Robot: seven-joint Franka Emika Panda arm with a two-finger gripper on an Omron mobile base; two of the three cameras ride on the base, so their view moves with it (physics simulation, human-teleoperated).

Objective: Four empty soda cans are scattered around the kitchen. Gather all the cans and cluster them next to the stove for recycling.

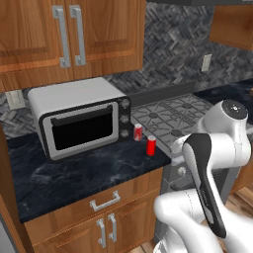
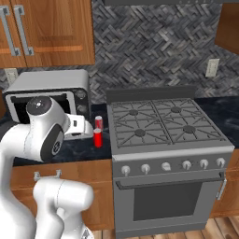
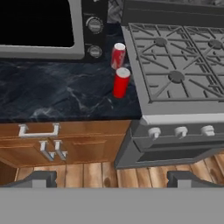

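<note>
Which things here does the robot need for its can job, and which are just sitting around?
For the job:
- plain red can, on the counter beside the stove
- red-and-white can, just behind it
- stove, where the cans get gathered
- pincer, open, holding nothing

Just sitting around:
- toaster oven
- wooden cabinets
- wall outlet

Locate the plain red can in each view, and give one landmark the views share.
Left base view: red can at centre, on the counter near its front edge.
Right base view: red can left of centre, beside the stove.
Hand view: red can upper centre.
Shared landmark: the red-and-white can just behind it.
</note>
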